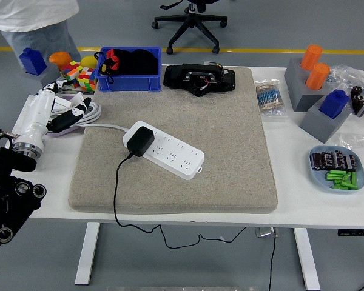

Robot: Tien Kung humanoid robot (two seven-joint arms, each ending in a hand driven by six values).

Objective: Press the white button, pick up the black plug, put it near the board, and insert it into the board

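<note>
The white power strip [170, 150] lies slanted on the grey mat [230, 145], its white cable running off to the left. The black plug [139, 140] sits in the strip's left end, and its black cord drops over the table's front edge. My left hand [59, 113] is at the table's left edge, well left of the strip, fingers relaxed and holding nothing. My right hand does not show.
A coiled white cable [70, 103] lies under my left hand. A blue bin [131, 70] and a black device [199, 79] stand at the back. Grey blocks [315, 91] with orange and blue pieces and a tray [337, 170] of small parts fill the right. A person stands at the top left.
</note>
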